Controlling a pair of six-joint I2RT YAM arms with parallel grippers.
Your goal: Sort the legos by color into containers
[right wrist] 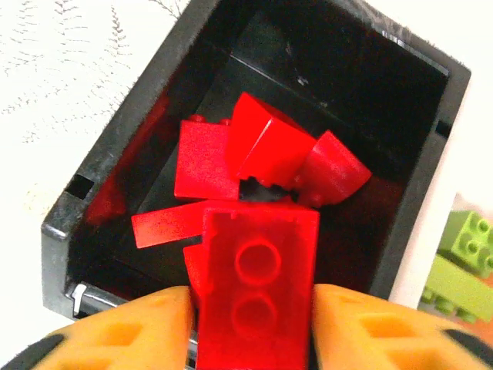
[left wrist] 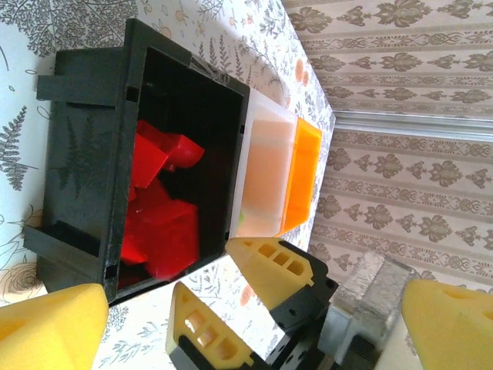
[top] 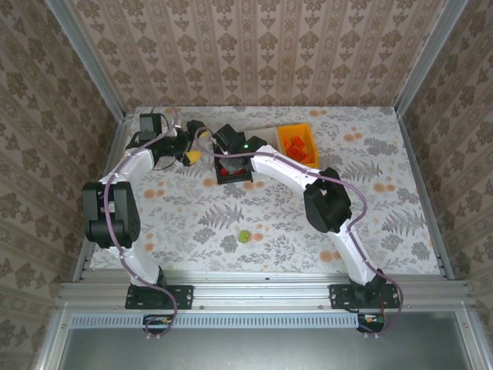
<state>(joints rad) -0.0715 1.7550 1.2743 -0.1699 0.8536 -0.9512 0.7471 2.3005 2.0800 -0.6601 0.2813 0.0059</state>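
Damask wallpaper (top: 254, 46) in beige closes in a surface (top: 192, 223) printed with grey ferns and orange blossoms.

At the far left, the left gripper (top: 187, 154) sits high near the back of the surface, just beside the black bin. In its wrist view, its yellow foam fingers (left wrist: 46, 327) stand wide apart at the bottom corners with nothing between them.

The black bin (left wrist: 81, 169) is the leftmost of the three joined containers. It holds a loose heap of red bricks (right wrist: 262, 154), some of them sloped pieces.

The right gripper (right wrist: 253, 297) hangs directly over this bin. A red two-stud brick (right wrist: 258, 247) lies between its orange-yellow fingers (right wrist: 123, 331), with its sides against both. It looks blurred and see-through, so I cannot tell whether it is pinched or loose.

A single lime green piece (top: 243, 236) lies alone towards the front of the surface, well apart from the bins.

The white bin (left wrist: 269, 169) joins the black bin's right side, and lime green bricks (right wrist: 462, 262) rest inside it. The orange bin (top: 295, 127) comes last in the row, farthest right, with orange bricks (top: 300, 148) piled in it.
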